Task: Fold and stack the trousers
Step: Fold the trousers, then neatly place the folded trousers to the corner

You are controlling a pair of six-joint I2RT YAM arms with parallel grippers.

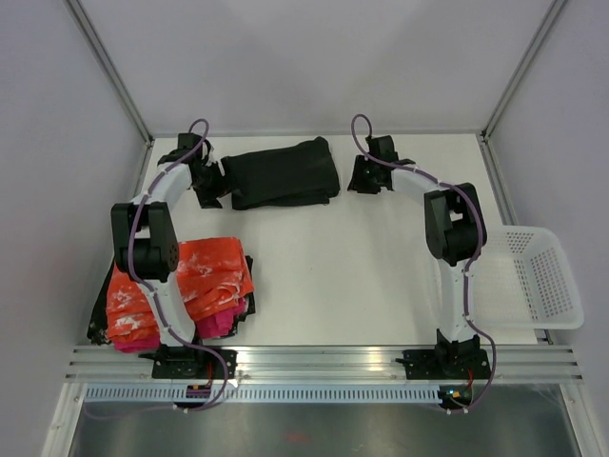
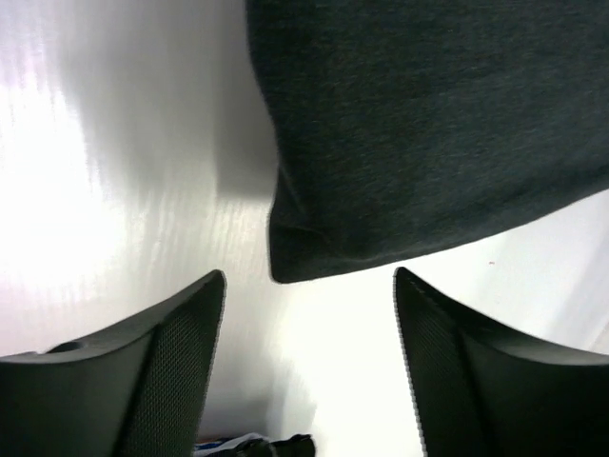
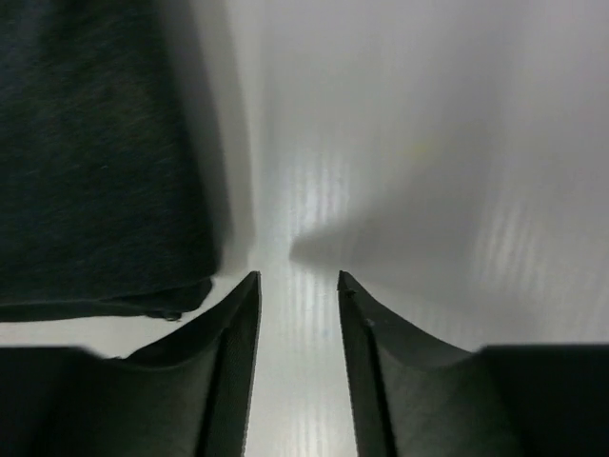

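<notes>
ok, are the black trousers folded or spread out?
Folded: the black soft-fabric trousers lie as one compact rectangular bundle on the white table, no separate legs showing.

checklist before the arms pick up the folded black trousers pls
1. Black trousers folded into one compact bundle: ok.
2. Left gripper open and empty, bundle's corner just ahead: ok.
3. Right gripper open and empty: ok.
4. Right gripper lined up on fabric: not ok; its gap faces bare table, the bundle lies beside it.
5. Stacking spot on the orange-and-white garment free: cannot tell; the left arm crosses it.
</notes>
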